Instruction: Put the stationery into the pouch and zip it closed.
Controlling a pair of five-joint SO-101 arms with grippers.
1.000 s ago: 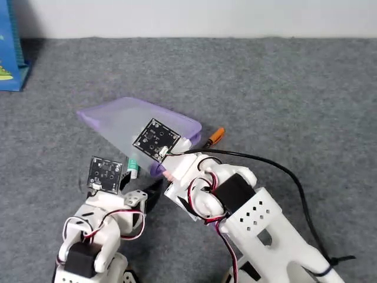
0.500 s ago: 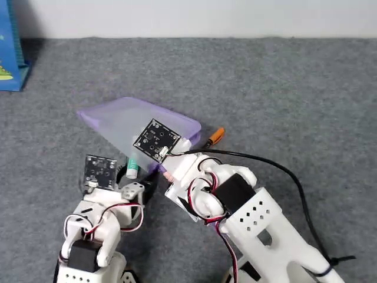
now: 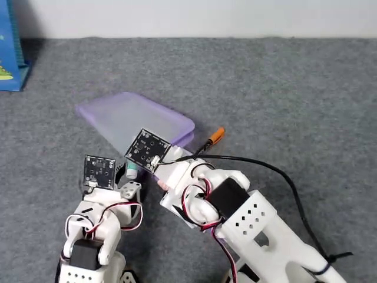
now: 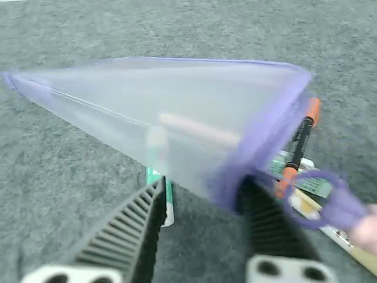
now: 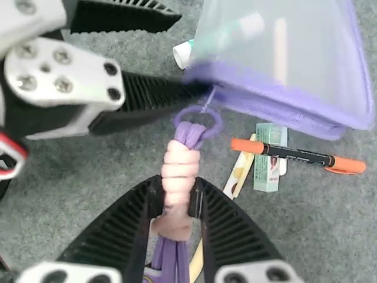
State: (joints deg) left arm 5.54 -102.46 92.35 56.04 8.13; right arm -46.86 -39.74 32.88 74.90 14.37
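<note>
Pouch [image 3: 134, 118], translucent with purple trim, lies on the grey felt [image 3: 294, 88] left of centre, with its near corner lifted at the arms. The right gripper [image 5: 175, 181] has its fingers pressed onto the pink-wrapped zipper pull [image 5: 178, 168], whose purple loop hooks onto the pouch's corner. The left gripper [image 4: 205, 186] has its fingers spread, and the pouch's near edge hangs over the gap. A green-and-white tube [image 5: 184, 54] lies below, just beside that edge. A pale pink stick [image 4: 200, 131] shows through the pouch wall. Outside, right of the pouch, an orange marker [image 5: 294, 154] lies across a small green box [image 5: 270, 171] and a beige strip [image 5: 238, 174]. Print on the marker and the box label is too small to read. A blue box [image 3: 9, 53] at the far left is cut off by the edge.
</note>
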